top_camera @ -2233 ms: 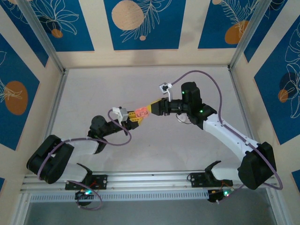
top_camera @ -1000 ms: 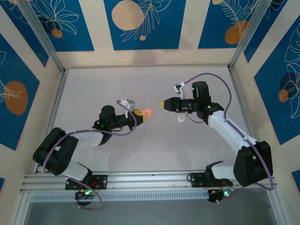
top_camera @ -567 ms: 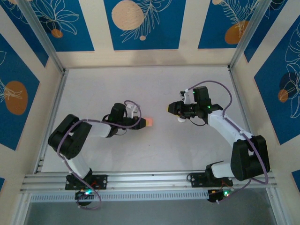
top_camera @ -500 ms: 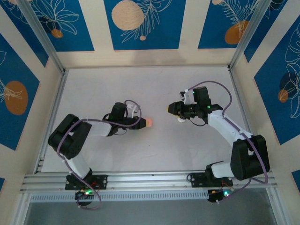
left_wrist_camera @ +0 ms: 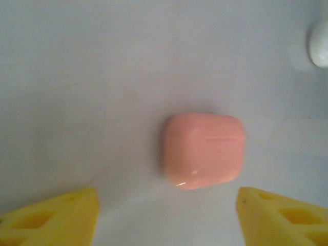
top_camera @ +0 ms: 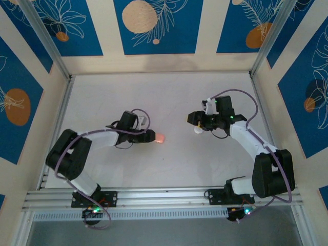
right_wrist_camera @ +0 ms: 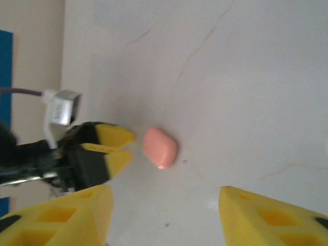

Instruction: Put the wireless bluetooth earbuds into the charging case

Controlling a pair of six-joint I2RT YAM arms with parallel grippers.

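Note:
The salmon-pink charging case (top_camera: 160, 138) lies on the table with its lid closed. It rests just beyond my left gripper (top_camera: 151, 136), whose yellow fingers (left_wrist_camera: 51, 215) stand wide apart and clear of the case (left_wrist_camera: 203, 150). My right gripper (top_camera: 190, 119) hovers to the right of the case, open with nothing in it. Its wrist view looks past its own gripper (right_wrist_camera: 164, 215) at the case (right_wrist_camera: 160, 147) and the left gripper (right_wrist_camera: 123, 147) beside it. The earbuds are out of view.
A white round puck (top_camera: 198, 130) sits on the table under the right gripper, and its edge shows at the top right in the left wrist view. Pale table surface (top_camera: 169, 97) spreads around, bounded by metal frame posts and patterned walls.
The left gripper carried the pink case leftwards and down, set it on the table, opened and drew back slightly. The right gripper withdrew to the right, over the puck.

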